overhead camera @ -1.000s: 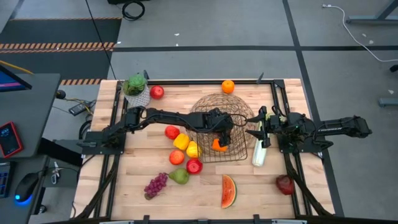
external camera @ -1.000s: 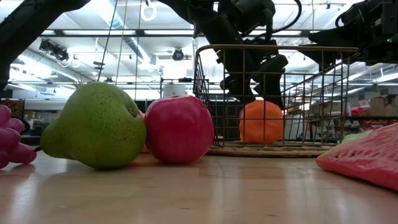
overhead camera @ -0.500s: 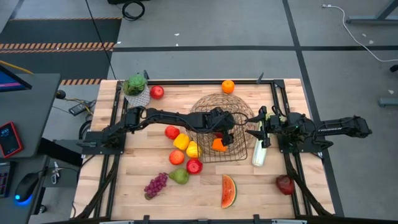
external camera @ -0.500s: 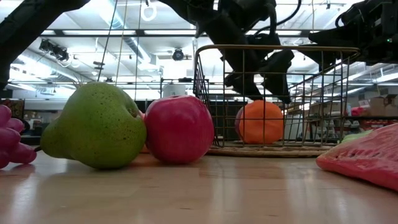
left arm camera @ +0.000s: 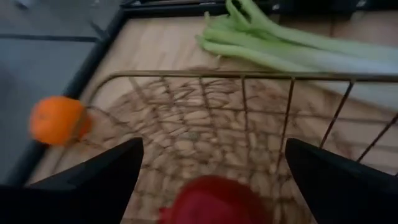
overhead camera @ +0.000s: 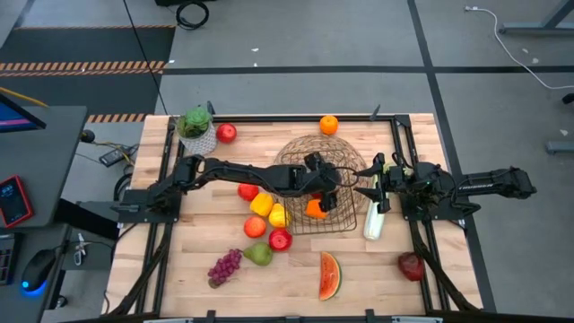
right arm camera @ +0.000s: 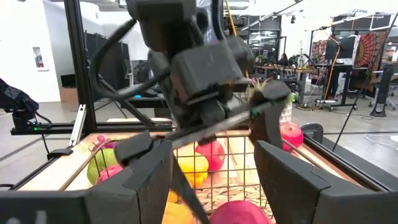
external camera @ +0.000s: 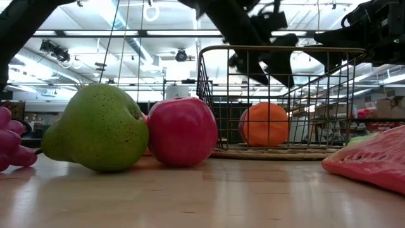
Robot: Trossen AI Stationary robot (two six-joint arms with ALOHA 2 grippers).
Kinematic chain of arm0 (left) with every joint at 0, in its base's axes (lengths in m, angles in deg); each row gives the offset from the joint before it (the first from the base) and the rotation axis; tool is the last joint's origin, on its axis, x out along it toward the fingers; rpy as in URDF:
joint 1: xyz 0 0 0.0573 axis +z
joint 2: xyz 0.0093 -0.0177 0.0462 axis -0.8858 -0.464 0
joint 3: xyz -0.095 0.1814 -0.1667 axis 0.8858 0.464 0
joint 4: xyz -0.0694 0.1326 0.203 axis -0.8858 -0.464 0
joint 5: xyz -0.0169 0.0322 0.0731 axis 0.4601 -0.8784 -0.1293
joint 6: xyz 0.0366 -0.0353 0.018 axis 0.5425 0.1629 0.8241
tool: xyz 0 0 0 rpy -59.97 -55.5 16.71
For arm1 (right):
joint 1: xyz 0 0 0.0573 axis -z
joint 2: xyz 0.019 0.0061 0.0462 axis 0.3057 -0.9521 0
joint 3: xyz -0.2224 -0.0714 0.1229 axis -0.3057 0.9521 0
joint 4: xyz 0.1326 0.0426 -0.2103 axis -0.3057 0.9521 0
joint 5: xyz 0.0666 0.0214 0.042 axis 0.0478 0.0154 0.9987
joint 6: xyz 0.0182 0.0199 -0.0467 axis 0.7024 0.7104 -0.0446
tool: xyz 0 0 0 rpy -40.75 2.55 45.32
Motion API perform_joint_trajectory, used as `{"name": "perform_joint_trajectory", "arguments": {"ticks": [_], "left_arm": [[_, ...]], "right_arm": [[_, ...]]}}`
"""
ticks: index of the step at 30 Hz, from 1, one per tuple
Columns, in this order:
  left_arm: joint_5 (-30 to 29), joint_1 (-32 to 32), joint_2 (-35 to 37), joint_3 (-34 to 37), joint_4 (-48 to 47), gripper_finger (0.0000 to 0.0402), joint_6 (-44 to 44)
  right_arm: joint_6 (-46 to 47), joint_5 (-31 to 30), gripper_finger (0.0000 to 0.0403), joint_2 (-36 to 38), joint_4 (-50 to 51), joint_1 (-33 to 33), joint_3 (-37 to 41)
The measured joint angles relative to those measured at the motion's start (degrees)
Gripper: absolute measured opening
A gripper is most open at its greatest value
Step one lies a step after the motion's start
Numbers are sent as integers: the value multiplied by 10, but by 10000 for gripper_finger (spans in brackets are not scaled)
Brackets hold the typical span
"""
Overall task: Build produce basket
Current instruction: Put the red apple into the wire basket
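- Scanning from my left: purple grapes (overhead camera: pixel 225 266), a knobbly cluster, lie near the front edge of the pale wood-plank table (overhead camera: pixel 179 260).
- Just right of them a dimpled green pear (external camera: pixel 98 128) touches a smooth red apple (external camera: pixel 182 132) in the low view.
- Behind those, I see a tight clump of red, yellow and orange pieces beside the wire.
- Next, the basket (overhead camera: pixel 345 211): thin dark wire mesh, rectangular, see-through, sitting mid-table.
- Inside it an orange (external camera: pixel 266 124) rests on the woven floor; my left wrist view also shows a red piece (left arm camera: pixel 214 199) down there.
- My left gripper (overhead camera: pixel 325 183) hangs over the basket's rim, fingers spread wide, holding nothing.
- Long pale-green celery stalk (overhead camera: pixel 374 215) lies just outside the basket's right wall.
- My right gripper (overhead camera: pixel 372 184) hovers beside that wall, fingers partly open.
- Open board shows around the watermelon slice (overhead camera: pixel 330 274) at the front.
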Motion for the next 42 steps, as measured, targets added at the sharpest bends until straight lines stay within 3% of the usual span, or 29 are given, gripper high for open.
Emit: {"name": "perform_joint_trajectory", "arguments": {"ticks": [12, 20, 32, 42], "left_arm": [[-172, -67, 35, -1, -54, 400, 107], [-287, -109, 55, 0, -125, 400, 71], [-355, -160, 66, -1, -224, 400, -36], [-355, -202, 69, -1, -337, 400, -140]], "right_arm": [[0, 0, 231, 0, -3, 0, 0], [0, 0, 231, 0, -6, 0, 0], [0, 0, 231, 0, -10, 0, 0], [0, 0, 231, 0, -10, 0, 0]]}}
